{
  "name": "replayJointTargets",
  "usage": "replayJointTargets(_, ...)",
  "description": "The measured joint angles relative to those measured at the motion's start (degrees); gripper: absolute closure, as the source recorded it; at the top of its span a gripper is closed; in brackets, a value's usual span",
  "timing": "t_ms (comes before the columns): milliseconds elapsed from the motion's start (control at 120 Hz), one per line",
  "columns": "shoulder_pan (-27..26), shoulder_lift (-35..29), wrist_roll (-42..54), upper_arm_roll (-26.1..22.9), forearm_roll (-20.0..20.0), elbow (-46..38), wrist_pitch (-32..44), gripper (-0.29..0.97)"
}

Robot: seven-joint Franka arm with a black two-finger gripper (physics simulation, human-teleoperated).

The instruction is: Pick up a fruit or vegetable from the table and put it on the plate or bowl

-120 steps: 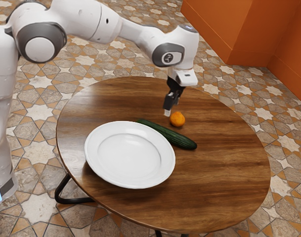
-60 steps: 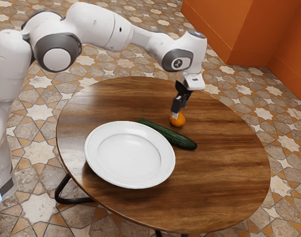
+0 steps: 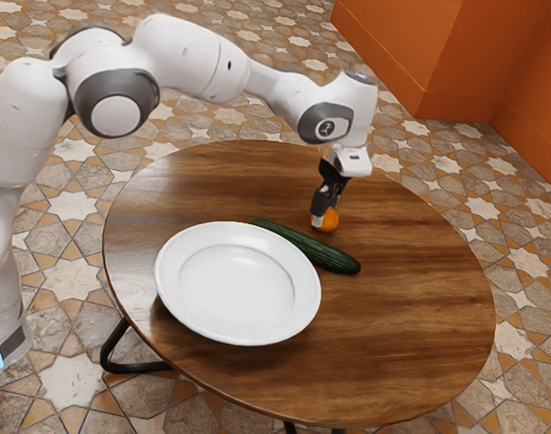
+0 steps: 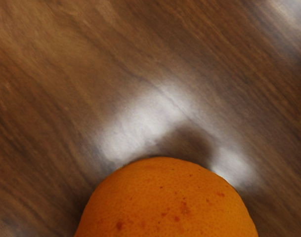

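Exterior view: gripper [image 3: 320, 214] covers the left part of the orange [image 3: 330, 222], its right side shows. Contact there: can't tell. Wrist view: orange [image 4: 165, 202] cropped by the frame edge. Near rim of the table [image 3: 420, 325] just in frame; its leg [image 3: 121, 357] mostly hidden under the top. The arm [image 3: 13, 181] runs off the exterior view's left.
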Motion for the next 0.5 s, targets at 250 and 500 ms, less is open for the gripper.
replayJointTargets(250,0.0,0.5,0.5,-0.5,-1.0,0.0,0.5,0.23)
replayJointTargets(500,0.1,0.5,0.6,-0.3,-1.3,0.0,1.1,0.42)
